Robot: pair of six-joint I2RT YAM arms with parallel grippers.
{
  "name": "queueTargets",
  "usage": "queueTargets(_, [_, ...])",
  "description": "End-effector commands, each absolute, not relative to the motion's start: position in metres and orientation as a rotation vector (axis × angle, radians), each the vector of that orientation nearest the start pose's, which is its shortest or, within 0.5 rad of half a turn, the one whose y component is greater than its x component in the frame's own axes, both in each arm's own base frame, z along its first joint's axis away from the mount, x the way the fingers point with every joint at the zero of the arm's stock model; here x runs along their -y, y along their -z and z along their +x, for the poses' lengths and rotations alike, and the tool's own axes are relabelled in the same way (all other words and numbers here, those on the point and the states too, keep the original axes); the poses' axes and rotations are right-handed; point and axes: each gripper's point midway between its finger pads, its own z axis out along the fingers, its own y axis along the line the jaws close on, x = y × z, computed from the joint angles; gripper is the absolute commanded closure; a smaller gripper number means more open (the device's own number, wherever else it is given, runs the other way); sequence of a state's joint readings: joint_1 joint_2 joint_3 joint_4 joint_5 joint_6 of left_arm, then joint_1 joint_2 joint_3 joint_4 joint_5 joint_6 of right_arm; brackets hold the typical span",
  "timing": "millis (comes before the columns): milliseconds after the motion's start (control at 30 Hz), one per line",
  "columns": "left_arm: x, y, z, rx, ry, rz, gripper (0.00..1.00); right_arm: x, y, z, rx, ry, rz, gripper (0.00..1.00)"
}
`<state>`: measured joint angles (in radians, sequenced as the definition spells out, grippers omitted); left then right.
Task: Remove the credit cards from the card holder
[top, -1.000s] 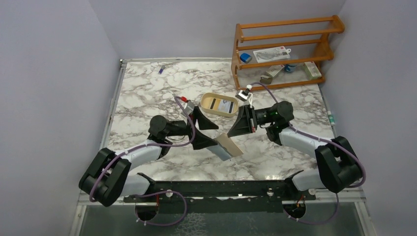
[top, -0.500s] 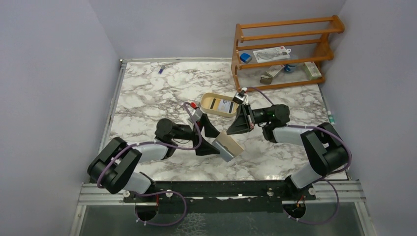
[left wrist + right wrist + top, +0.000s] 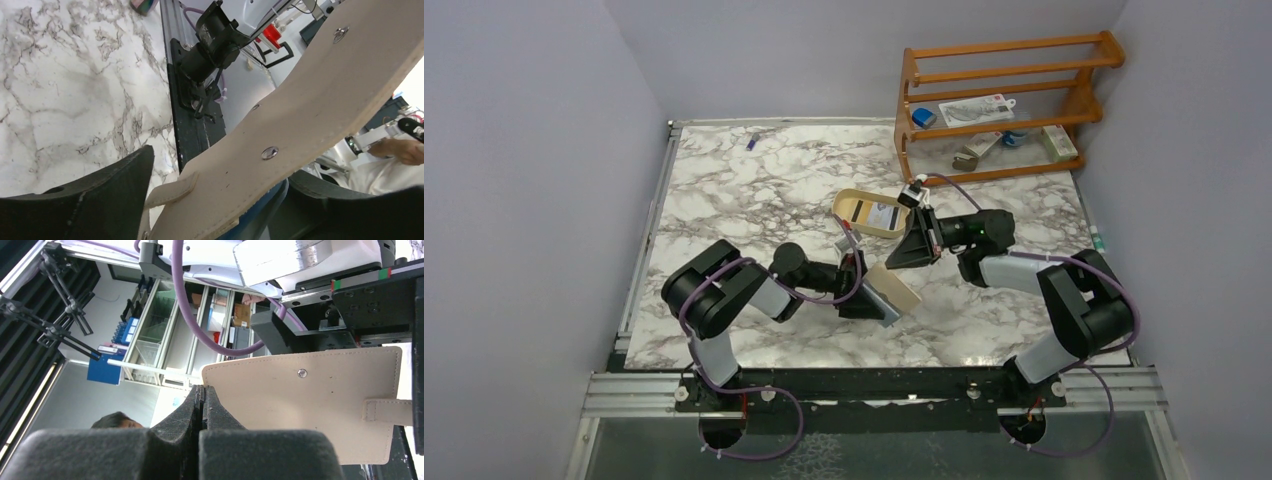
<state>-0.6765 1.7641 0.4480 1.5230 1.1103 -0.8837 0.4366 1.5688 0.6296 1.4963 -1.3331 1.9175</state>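
The card holder hangs tilted over the bench at mid-frame, between the open jaws of the left gripper. The jaws of the right gripper are pressed together on its corner.

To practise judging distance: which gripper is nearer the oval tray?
Right. The right gripper sits just beside the tray; the left gripper, open around the wallet, is farther off, toward the table's near edge.
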Motion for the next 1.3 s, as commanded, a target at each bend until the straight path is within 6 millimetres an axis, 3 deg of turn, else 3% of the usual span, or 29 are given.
queueTargets(0, [0.330, -0.186, 0.135, -1.296, 1.876, 1.040, 0.32, -0.266, -0.297, 0.155, -1.743, -2.264, -0.726, 0.99])
queueTargets(100, [0.330, -0.190, 0.135, -1.281, 1.870, 1.040, 0.58, -0.266, -0.298, 0.157, -1.743, -2.262, -0.723, 0.99])
queueTargets(167, [0.331, -0.190, 0.135, -1.285, 1.881, 1.047, 0.88, -0.266, -0.297, 0.158, -1.744, -2.260, -0.720, 0.99])
queueTargets(233, [0.331, -0.190, 0.134, -1.290, 1.890, 1.046, 1.00, -0.266, -0.297, 0.161, -1.742, -2.254, -0.723, 0.99])
queueTargets(267, [0.331, -0.191, 0.134, -1.292, 1.892, 1.041, 1.00, -0.266, -0.296, 0.163, -1.744, -2.246, -0.730, 0.99])
queueTargets(300, [0.330, -0.194, 0.133, -1.285, 1.892, 1.041, 1.00, -0.266, -0.295, 0.166, -1.756, -2.238, -0.734, 0.93])
queueTargets(367, [0.328, -0.203, 0.133, -1.265, 1.884, 1.023, 1.00, -0.263, -0.291, 0.176, -1.770, -2.203, -0.732, 0.64])
queueTargets(400, [0.326, -0.208, 0.132, -1.252, 1.880, 1.015, 1.00, -0.261, -0.289, 0.183, -1.776, -2.178, -0.728, 0.56])
queueTargets(500, [0.321, -0.226, 0.138, -1.240, 1.872, 0.923, 1.00, -0.250, -0.293, 0.212, -1.748, -2.071, -0.659, 0.42])
queueTargets(633, [0.317, -0.230, 0.170, -1.368, 1.790, 0.677, 1.00, -0.236, -0.307, 0.247, -1.685, -1.855, -0.560, 0.30])
queueTargets(767, [0.303, -0.233, 0.207, -1.478, 1.600, 0.410, 1.00, -0.230, -0.309, 0.276, -1.705, -1.366, -0.517, 0.09])
queueTargets(833, [0.289, -0.235, 0.229, -1.520, 1.525, 0.235, 1.00, -0.222, -0.306, 0.273, -1.665, -1.240, -0.523, 0.05])
queueTargets(967, [0.267, -0.244, 0.253, -1.521, 1.521, -0.009, 1.00, -0.217, -0.288, 0.257, -1.622, -1.208, -0.540, 0.05])
queueTargets(1133, [0.260, -0.262, 0.261, -1.460, 1.621, -0.175, 1.00, -0.218, -0.271, 0.234, -1.521, -1.232, -0.622, 0.05])
queueTargets(1267, [0.262, -0.274, 0.260, -1.424, 1.692, -0.201, 1.00, -0.227, -0.257, 0.235, -1.516, -1.204, -0.632, 0.05])
